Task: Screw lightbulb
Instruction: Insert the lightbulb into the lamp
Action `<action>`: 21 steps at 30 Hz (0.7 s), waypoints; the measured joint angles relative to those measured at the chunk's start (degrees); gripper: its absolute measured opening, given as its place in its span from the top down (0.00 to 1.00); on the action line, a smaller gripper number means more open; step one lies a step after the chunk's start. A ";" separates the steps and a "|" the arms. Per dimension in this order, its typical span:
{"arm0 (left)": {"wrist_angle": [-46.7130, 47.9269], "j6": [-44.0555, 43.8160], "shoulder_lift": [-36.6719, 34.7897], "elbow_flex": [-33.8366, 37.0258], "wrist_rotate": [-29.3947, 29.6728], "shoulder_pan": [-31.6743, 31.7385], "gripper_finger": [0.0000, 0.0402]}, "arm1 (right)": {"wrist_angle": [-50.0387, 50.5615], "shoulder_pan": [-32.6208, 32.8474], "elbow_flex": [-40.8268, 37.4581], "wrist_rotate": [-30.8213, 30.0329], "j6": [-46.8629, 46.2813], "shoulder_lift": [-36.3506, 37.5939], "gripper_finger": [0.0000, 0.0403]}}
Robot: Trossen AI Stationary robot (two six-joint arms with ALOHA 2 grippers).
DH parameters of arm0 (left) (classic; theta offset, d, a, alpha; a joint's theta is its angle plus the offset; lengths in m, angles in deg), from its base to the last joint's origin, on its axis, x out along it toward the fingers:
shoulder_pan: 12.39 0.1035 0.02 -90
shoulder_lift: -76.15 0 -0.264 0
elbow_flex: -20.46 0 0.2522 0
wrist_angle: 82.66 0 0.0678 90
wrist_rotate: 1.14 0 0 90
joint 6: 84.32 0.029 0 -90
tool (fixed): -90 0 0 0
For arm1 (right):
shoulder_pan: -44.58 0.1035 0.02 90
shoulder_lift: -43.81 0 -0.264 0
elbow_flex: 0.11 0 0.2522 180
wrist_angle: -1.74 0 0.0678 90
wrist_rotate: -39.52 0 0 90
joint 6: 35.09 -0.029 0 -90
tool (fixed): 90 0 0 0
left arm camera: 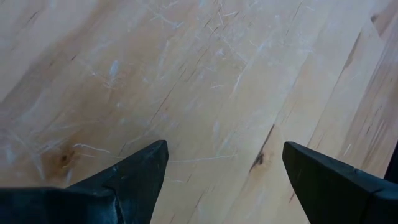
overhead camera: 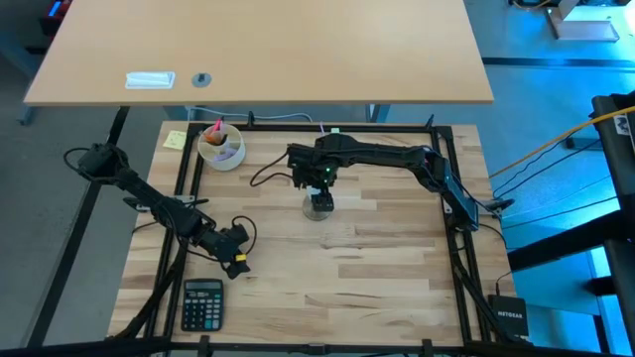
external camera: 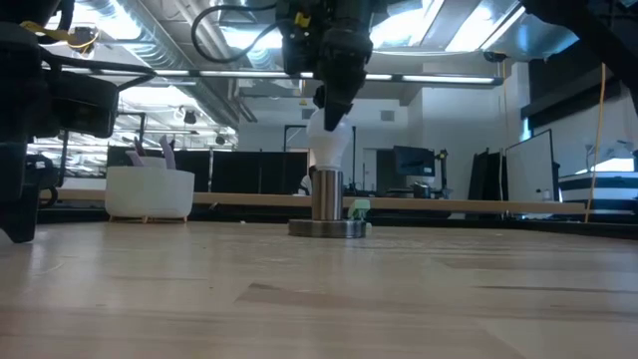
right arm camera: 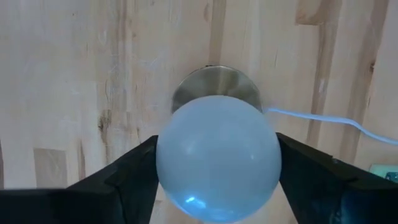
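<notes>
We see a pale wooden worktop (overhead camera: 327,268) with 2 dark arms over it. The right arm reaches in from the far right corner to the middle, and its gripper (external camera: 334,125) hangs straight down over the socket base (external camera: 328,227). The left arm lies low along the near left side, its gripper (left arm camera: 224,180) just above bare wood, jaws wide apart and holding nothing.

The lightbulb (right arm camera: 216,158) stands upright in the grey metal socket base near the middle of the worktop. In the right wrist view the 2 dark fingers (right arm camera: 134,171) sit on either side of the white globe, touching or almost touching it; we cannot tell whether they are clamped on it.

A black calculator (overhead camera: 202,303) lies at the near left edge. A white cup (overhead camera: 220,146) holding small items stands at the far left, with a yellow sticky note (overhead camera: 175,140) beside it. A small black box (overhead camera: 509,315) off the near right corner reads NETGEAR.
</notes>
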 joint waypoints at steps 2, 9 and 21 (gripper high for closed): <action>0.00 0.28 0.00 0.00 0.00 0.00 0.23 | -0.53 0.34 0.00 -1.43 -0.02 0.00 0.29; 0.87 0.84 -0.04 0.00 0.02 0.00 0.23 | -1.36 1.81 0.11 -4.00 -0.34 -0.37 0.28; 1.14 0.91 -0.04 0.00 0.07 0.00 0.23 | -1.64 1.63 0.31 -2.90 -4.46 -1.59 0.28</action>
